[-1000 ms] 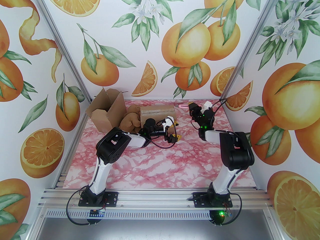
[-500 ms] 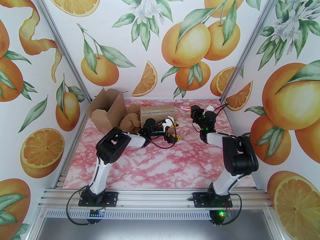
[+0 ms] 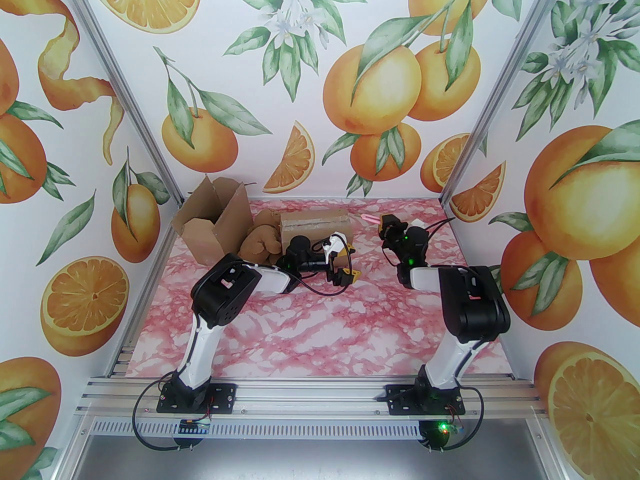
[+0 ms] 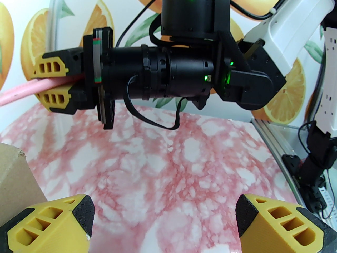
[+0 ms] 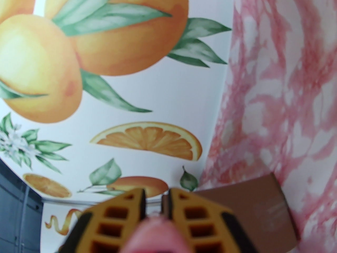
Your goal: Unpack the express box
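A closed, taped cardboard express box (image 3: 312,225) lies at the back middle of the table. Its corner shows in the left wrist view (image 4: 14,173), and it appears brown below the fingers in the right wrist view (image 5: 250,207). My left gripper (image 3: 354,261) hangs open just right of the box's near right corner, nothing between its yellow fingertips (image 4: 83,212). My right gripper (image 3: 382,219) is shut on a thin pink tool (image 3: 369,217) and hovers right of the box, the tool pointing toward the box. The pink tool (image 4: 18,92) sticks out leftward from the right gripper (image 4: 50,81).
An open cardboard box (image 3: 212,223) with raised flaps stands at the back left. A brown plush toy (image 3: 260,240) lies between it and the taped box. Patterned walls close in the back and both sides. Pink marbled tabletop (image 3: 320,328) stretches toward the arm bases.
My right arm swung slightly to the right and back, and its gripper sank a little with the pink tool still held. The left arm has stayed put.
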Controlling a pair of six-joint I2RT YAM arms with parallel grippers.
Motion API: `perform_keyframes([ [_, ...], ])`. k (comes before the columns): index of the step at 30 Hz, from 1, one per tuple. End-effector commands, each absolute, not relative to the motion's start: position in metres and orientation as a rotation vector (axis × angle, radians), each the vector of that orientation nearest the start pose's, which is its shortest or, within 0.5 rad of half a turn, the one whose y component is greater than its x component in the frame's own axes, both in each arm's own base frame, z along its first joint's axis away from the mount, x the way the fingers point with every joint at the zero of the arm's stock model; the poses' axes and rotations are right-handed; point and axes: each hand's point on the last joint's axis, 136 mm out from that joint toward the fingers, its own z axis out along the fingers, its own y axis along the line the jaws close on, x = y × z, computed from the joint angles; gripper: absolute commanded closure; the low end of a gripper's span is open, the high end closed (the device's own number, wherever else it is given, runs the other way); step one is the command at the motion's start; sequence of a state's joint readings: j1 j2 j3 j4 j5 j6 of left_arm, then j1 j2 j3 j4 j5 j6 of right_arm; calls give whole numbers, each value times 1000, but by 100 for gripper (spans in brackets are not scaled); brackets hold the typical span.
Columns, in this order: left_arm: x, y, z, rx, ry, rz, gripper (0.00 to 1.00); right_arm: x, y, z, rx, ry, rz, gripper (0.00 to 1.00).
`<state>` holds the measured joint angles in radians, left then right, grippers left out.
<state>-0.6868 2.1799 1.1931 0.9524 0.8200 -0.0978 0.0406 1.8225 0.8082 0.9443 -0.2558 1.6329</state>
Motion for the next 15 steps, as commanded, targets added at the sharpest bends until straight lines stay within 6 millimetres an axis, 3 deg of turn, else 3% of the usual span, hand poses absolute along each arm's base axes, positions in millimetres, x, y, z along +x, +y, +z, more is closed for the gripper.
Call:
perform_keyframes([
  [1, 346, -443, 159, 1120, 1324, -1247, 7, 505, 74, 190, 1103, 1412, 1529, 100],
  [12, 335, -433, 150, 1144, 1379, -1245, 8, 516, 82, 190, 1044, 1444, 1518, 100],
  [15, 330, -424, 149, 1154, 1406, -1217, 8, 512, 92, 191, 1014, 1448, 1547, 100],
])
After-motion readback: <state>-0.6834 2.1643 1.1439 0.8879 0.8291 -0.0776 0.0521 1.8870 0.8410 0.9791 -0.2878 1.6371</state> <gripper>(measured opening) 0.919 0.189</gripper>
